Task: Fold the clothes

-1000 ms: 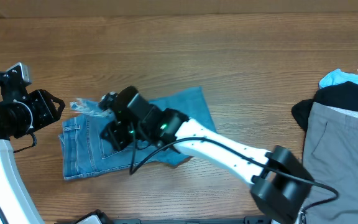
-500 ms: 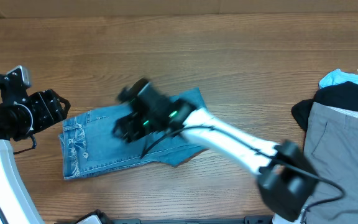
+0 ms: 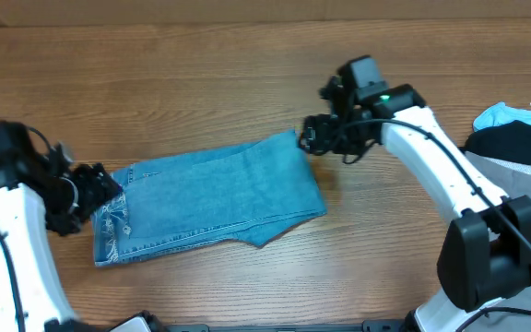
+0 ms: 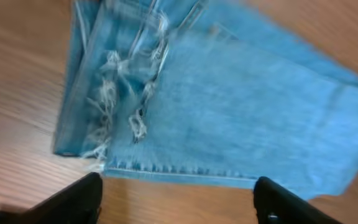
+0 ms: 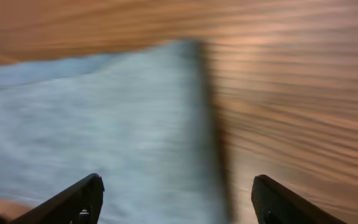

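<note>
Garments (image 3: pixel 513 189) piled right of folded jeans (image 3: pixel 218 195).

Jeans (image 3: pixel 212 197): matt light-blue denim cloth, frayed hems; table (image 3: pixel 247 83): smooth wood-grain surface

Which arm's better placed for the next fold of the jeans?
Probably left: the left end effector, open, sits at the frayed hems of the jeans. The right end effector, also open, is at the far corner.
</note>
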